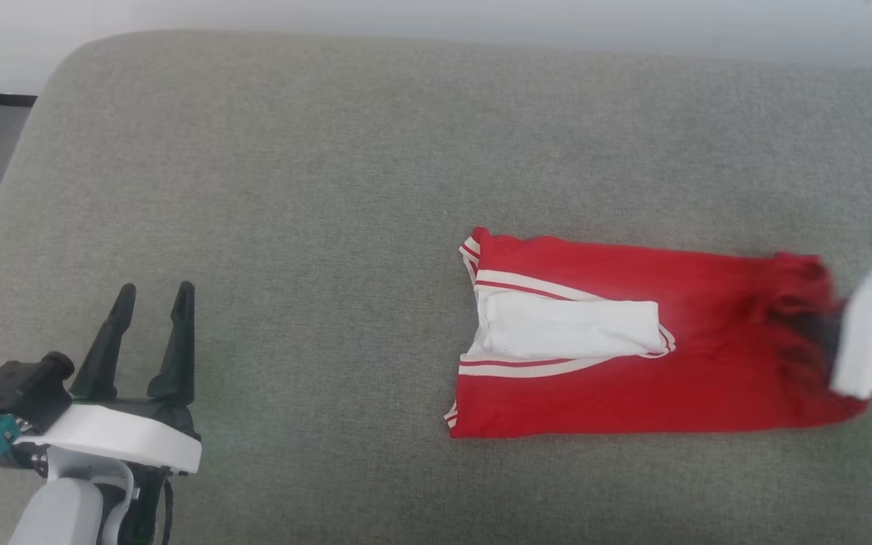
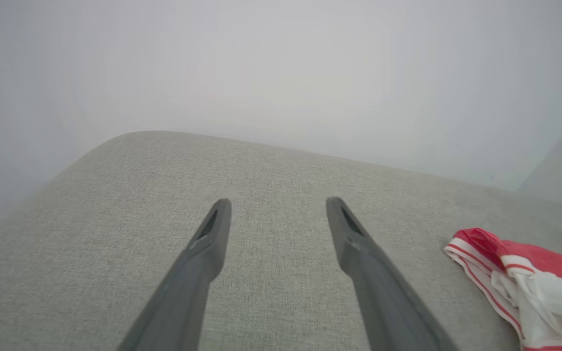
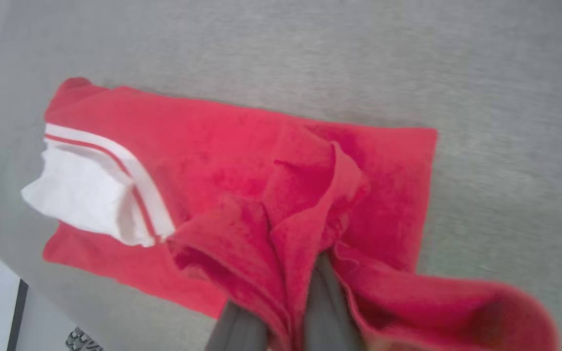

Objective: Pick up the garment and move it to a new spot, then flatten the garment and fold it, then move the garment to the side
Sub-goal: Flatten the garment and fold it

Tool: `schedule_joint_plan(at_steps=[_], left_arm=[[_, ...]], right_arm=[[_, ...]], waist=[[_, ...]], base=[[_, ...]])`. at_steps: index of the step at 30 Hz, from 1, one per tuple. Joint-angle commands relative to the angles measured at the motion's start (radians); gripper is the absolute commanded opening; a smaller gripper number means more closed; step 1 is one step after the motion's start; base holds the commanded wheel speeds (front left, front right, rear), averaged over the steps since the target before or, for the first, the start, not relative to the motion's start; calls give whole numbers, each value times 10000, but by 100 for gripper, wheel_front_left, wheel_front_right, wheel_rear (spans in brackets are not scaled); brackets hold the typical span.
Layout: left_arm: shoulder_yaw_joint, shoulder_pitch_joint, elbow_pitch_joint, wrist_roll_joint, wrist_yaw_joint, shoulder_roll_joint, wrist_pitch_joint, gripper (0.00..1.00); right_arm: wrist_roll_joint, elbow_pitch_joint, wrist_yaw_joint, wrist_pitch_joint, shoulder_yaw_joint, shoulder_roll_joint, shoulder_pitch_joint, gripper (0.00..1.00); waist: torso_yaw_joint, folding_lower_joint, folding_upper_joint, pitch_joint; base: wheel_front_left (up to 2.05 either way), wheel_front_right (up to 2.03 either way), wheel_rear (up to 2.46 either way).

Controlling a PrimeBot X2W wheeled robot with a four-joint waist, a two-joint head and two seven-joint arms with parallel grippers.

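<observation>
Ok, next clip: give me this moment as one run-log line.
garment: folded, lying on grey cushion | right gripper: shut on garment's bunched end | left gripper: open, empty, apart from garment

The garment (image 1: 618, 401), bright red, lies folded into a long rectangle at the centre right of the head view. A white panel and striped bands mark its left end; its right end is bunched and raised.
</observation>
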Motion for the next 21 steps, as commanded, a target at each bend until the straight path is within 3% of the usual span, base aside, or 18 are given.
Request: schedule_joint_plan(at_steps=[1,9,21], left_arm=[[17,53,14,64,-54,-46,-41,100],[-261,-146,125,67,-81,-176,-40,100],[-761,-525,432,-117,-103,-388,-41,100]], right_arm=[[-124,-375,0,139,244,178,182,0],[-325,-1111,0,56,1549,1032,-126,0],[-449,587,0,-992,3555,1618,-1298,0]], waist=[[65,0,0,-61],[484,0,0,-194],[1325,0,0,-360]], base=[[0,0,0],[0,0,0],[0,0,0]])
